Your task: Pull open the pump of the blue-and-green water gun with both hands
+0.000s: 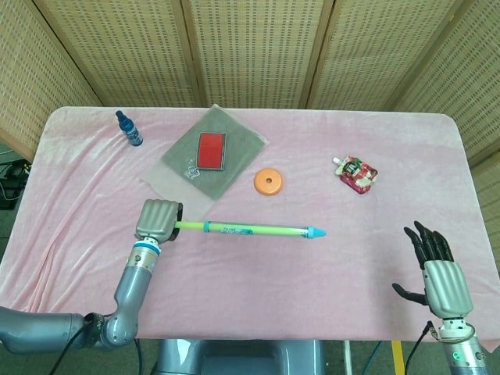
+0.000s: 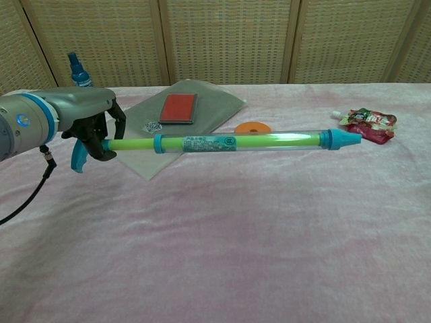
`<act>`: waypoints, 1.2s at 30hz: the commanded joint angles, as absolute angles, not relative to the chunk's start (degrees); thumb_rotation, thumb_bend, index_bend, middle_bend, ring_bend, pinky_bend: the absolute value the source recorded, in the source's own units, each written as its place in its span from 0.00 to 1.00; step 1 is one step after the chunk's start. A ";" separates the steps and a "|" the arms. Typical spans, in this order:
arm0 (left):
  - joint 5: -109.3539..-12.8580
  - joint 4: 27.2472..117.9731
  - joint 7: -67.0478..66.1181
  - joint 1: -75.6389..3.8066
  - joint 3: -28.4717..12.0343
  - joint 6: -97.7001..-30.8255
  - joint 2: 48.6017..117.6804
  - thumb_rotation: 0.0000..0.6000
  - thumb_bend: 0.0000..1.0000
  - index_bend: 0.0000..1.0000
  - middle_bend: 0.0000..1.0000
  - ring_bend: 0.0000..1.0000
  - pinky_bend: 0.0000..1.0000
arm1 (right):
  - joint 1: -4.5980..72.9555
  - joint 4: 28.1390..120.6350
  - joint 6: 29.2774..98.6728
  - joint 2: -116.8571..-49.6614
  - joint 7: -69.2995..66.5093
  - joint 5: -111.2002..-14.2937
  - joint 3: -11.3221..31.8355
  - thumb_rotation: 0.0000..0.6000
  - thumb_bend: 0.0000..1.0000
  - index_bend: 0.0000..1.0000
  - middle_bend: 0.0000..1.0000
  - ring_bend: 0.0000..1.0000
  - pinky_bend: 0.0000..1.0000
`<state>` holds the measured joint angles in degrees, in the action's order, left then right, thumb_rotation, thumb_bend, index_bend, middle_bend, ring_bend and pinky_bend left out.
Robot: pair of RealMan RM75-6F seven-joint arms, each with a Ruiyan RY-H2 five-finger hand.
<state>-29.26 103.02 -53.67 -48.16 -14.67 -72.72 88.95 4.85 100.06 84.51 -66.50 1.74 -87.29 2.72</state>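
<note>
The left hand [image 1: 158, 219] grips the long, slim blue-and-green water gun [image 1: 250, 230] at its pump end, fingers wrapped round the green rod with the blue handle [image 2: 79, 157] sticking out beneath the palm. In the chest view the gun is lifted clear of the pink velvety cloth-covered surface [image 1: 258, 281] and lies nearly level, its blue nozzle tip [image 2: 340, 139] pointing toward 3 o'clock. From the head view the gun sits a little to the 9 o'clock side of the surface's middle.

The right hand [image 1: 436, 269] is at the 4 o'clock corner of the head view, well apart from the gun. Its dark fingers [image 1: 426, 241] are spread and point toward 12 o'clock, and it holds nothing. The chest view does not show it.

Toward 11 o'clock of the gun lies a grey flat plastic pouch [image 1: 234, 152] with a red rectangular card [image 1: 211, 150] on it and a small printed black-and-white code [image 1: 191, 168] beside the card. A small dark-blue spray bottle [image 1: 129, 129] stands at the 10 o'clock corner. An orange ring-shaped disc [image 1: 268, 182] lies just at 12 o'clock of the gun's barrel, and a red-and-green drink pouch with a white spout [image 1: 358, 173] lies toward 2 o'clock.
</note>
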 commanded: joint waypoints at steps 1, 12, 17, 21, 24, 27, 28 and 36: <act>-27.93 105.48 -52.51 -47.27 -15.21 -73.11 85.83 1.00 0.62 0.83 0.92 0.84 0.79 | 4.95 103.29 84.83 -66.55 5.38 -87.03 3.16 1.00 0.13 0.11 0.39 0.41 0.32; -24.02 110.01 -51.40 -47.53 -16.05 -72.97 80.22 1.00 0.62 0.83 0.92 0.84 0.79 | 11.99 117.13 78.29 -72.36 31.49 -82.20 7.41 1.00 0.21 0.29 0.91 0.88 0.64; -23.46 111.88 -52.09 -48.19 -15.80 -73.74 78.41 1.00 0.62 0.83 0.92 0.84 0.79 | 14.07 119.57 78.41 -76.81 37.84 -77.57 9.65 1.00 0.30 0.34 0.96 0.93 0.66; -22.68 113.31 -52.63 -48.80 -15.53 -74.20 77.23 1.00 0.62 0.83 0.92 0.84 0.79 | 15.62 119.64 78.82 -79.96 41.06 -74.90 10.91 1.00 0.33 0.35 0.97 0.94 0.67; -21.68 114.07 -53.30 -49.44 -15.10 -74.42 76.66 1.00 0.63 0.83 0.92 0.84 0.79 | 16.58 119.39 79.82 -82.08 42.41 -73.69 12.03 1.00 0.33 0.36 0.97 0.94 0.67; -21.08 114.42 -53.88 -49.97 -14.61 -74.56 76.43 1.00 0.63 0.83 0.92 0.84 0.79 | 17.17 119.34 80.64 -83.13 43.29 -73.16 12.69 1.00 0.33 0.36 0.97 0.94 0.67; -20.95 114.52 -53.90 -50.12 -14.49 -74.63 76.41 1.00 0.63 0.83 0.92 0.84 0.79 | 17.38 119.35 80.84 -83.37 43.63 -73.01 12.83 1.00 0.33 0.36 0.97 0.94 0.67; -20.57 115.74 -54.10 -51.11 -13.37 -74.94 75.89 1.00 0.63 0.83 0.92 0.84 0.79 | 18.65 118.67 81.64 -84.58 45.47 -71.73 12.87 1.00 0.37 0.46 0.99 0.96 0.67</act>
